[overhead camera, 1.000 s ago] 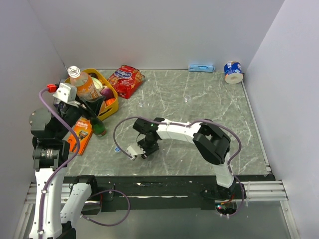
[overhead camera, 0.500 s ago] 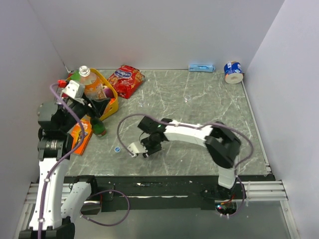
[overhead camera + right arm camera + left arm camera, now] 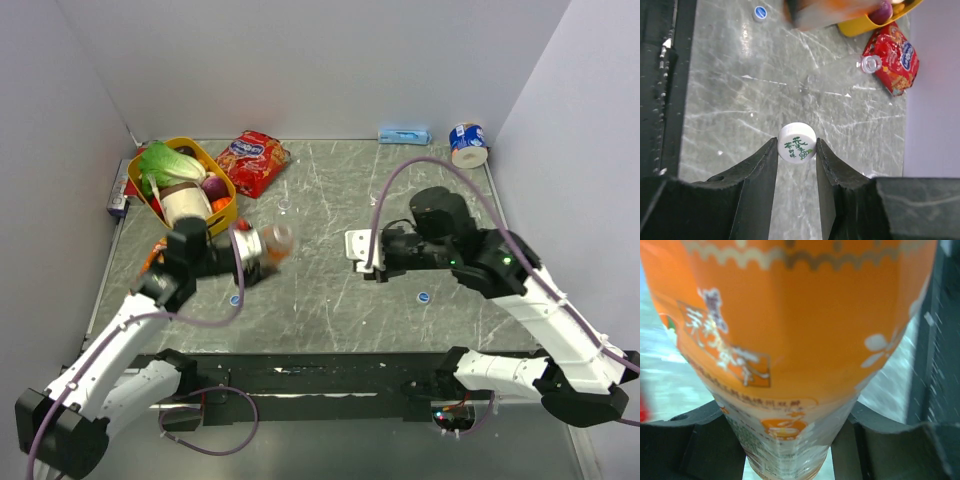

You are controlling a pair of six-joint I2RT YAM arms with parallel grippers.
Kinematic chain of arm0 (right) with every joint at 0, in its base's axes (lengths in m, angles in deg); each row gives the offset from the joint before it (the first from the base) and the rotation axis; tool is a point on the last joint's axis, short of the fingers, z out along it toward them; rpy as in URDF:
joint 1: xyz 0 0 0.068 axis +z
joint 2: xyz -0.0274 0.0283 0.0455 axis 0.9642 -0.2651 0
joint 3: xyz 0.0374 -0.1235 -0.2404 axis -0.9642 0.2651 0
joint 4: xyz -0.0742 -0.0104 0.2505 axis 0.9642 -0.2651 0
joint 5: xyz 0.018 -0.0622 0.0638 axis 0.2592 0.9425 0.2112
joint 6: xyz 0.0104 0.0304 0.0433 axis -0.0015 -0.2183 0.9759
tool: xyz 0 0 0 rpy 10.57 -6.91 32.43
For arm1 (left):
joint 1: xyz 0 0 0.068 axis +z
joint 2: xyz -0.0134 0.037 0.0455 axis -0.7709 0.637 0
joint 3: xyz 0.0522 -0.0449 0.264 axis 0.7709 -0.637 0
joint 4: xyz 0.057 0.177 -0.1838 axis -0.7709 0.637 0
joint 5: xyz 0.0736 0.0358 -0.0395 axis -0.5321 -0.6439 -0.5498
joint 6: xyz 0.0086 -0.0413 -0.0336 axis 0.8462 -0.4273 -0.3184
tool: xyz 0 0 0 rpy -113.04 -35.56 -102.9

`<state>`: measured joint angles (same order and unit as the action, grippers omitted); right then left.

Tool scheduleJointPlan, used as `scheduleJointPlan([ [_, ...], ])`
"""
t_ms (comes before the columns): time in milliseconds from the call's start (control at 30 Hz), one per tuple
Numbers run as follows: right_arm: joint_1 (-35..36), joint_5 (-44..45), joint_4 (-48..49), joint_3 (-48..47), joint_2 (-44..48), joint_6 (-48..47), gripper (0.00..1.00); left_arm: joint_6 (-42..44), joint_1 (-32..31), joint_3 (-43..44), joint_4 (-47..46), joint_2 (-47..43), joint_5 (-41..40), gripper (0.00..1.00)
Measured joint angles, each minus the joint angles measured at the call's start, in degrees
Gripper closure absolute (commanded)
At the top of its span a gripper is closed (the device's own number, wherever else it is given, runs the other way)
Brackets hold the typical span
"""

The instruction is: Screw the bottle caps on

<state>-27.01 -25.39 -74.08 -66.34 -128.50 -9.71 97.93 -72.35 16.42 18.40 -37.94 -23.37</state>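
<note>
My left gripper (image 3: 243,250) is shut on the orange-label bottle (image 3: 268,246), which it holds roughly upright over the table, open neck up. The bottle's body (image 3: 790,330) fills the left wrist view between the fingers. My right gripper (image 3: 796,146) is shut on the whitish cap with green print (image 3: 796,142), held above the table right of the bottle's mouth (image 3: 358,250). Two blue caps lie on the table, one front left (image 3: 235,299) and one front right (image 3: 424,297). A clear bottle's open mouth (image 3: 869,64) shows beside the red bag.
A yellow basket (image 3: 231,212) of vegetables stands at the back left, with a red snack bag (image 3: 252,160) beside it. A blue-and-white tape roll (image 3: 467,143) and a blue packet (image 3: 404,135) lie along the back wall. White walls close in three sides.
The left arm has swung the orange bottle from upright over the basket down to mid-table, still roughly upright. The right arm has lifted the whitish cap and pulled back to the right.
</note>
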Motion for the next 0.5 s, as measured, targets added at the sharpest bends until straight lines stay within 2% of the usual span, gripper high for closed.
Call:
scheduleJointPlan([
  [100, 0.07, -0.2, -4.59, -5.49, -0.61, 1.4, 0.73, 3.26, -5.79, -10.71, -2.78, -3.93, -0.7, 0.99],
  [200, 1.11, -0.31, -7.82, -11.43, -4.31, 1.68, 0.72, 5.18, -11.65, -17.2, -5.62, -4.66, -2.32, 0.99],
  [300, 3.76, -0.39, -9.99, -14.45, -8.59, 0.09, 0.72, 5.01, -15.28, -18.25, -7.93, -2.62, -3.72, 0.99],
  [500, 7.3, -0.35, -15.39, -14.93, -14.51, -6.34, 0.7, 1.07, -17.09, -18.62, -16.37, -0.24, -6.54, 0.99],
])
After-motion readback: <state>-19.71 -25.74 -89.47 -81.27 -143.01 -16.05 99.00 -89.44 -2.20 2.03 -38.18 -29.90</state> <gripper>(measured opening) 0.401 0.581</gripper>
